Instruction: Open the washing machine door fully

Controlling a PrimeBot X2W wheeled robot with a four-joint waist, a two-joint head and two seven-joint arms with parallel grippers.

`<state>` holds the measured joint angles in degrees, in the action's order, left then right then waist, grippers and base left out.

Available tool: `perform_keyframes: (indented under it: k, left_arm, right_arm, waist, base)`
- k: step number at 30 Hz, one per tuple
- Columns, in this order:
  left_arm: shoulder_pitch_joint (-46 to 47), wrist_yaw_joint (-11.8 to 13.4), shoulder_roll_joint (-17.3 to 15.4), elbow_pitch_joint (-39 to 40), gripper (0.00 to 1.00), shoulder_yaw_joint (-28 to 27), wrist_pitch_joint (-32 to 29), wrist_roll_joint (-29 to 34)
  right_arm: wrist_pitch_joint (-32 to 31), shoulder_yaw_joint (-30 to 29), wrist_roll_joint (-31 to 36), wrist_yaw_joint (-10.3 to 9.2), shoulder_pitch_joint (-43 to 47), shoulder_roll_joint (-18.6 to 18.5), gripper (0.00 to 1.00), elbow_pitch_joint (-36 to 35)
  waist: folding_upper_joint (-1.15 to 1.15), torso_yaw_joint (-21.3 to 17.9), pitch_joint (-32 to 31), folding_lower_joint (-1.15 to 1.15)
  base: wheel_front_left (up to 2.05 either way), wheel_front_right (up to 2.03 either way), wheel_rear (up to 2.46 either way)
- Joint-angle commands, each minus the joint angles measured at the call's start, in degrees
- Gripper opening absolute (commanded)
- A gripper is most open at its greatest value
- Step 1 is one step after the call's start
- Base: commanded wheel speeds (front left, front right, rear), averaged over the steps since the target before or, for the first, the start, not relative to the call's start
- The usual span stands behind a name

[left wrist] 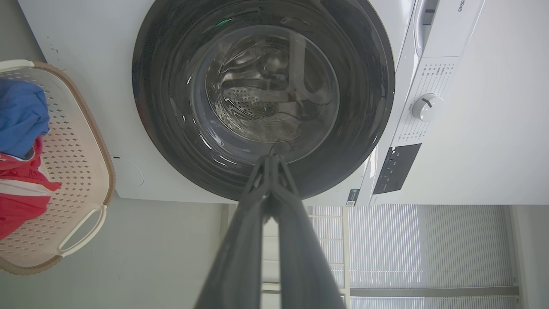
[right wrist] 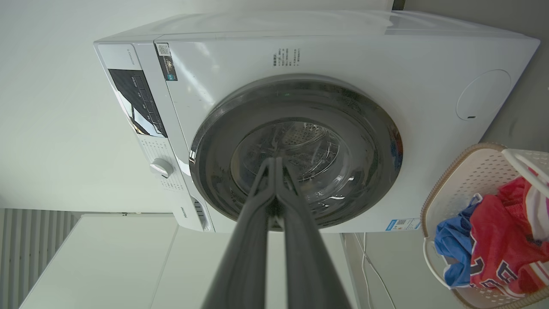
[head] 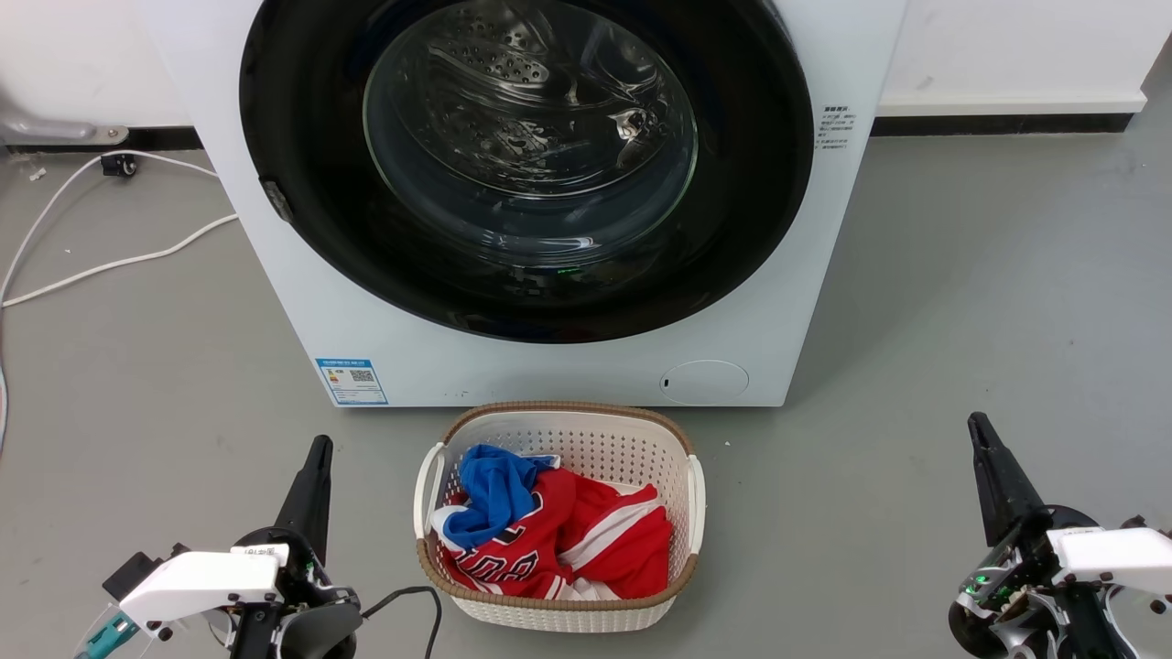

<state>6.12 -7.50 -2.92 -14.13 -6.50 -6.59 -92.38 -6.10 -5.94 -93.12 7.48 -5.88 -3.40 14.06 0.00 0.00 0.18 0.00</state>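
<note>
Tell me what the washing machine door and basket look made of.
Washing machine door: glossy black ring, probably plastic, mirror-like reflections; its centre window looks like clear glass, the drum showing through. Basket: matte cream plastic, by its moulded perforations; brown woven-look rim.

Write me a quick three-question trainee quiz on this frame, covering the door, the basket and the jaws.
1. True or false: the washing machine door is closed against the white machine.
2. The laundry basket stands: A) directly in front of the machine; B) on top of it; C) inside the drum.
3. Fill in: the jaws of the left gripper and the right gripper are both ____.

Key: 1 true; 2 A; 3 shut.
</note>
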Motion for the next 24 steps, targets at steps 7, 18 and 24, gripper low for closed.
perform_keyframes:
  k: [7, 18, 24]
  left_arm:
    - [0.37, -0.18, 0.12, 0.01, 0.00, -0.15, -0.11, -0.08]
    - [-1.05, 0.00, 0.08, -0.76, 1.00, 0.53, 0.65, 0.33]
    - [-1.45, 0.00, 0.07, 0.62, 1.00, 0.07, 2.42, 3.92]
  right_arm:
    - [-0.19, -0.12, 0.43, 0.02, -0.69, 0.22, 0.00, 0.07]
    - [0.60, 0.15, 0.70, -0.01, 1.20, 0.15, 1.00, 0.91]
    - [2.32, -0.38, 5.34, 0.00, 1.88, 0.17, 1.00, -0.52]
  waist:
    - [0.00, 0.00, 0.00, 0.00]
    - [0.00, 0.00, 0.01, 0.00]
    - [0.00, 0.02, 0.07, 0.00]
  base:
    - [0.00, 0.00, 0.00]
    - [0.00, 0.00, 0.00]
    - [0.00, 0.00, 0.00]
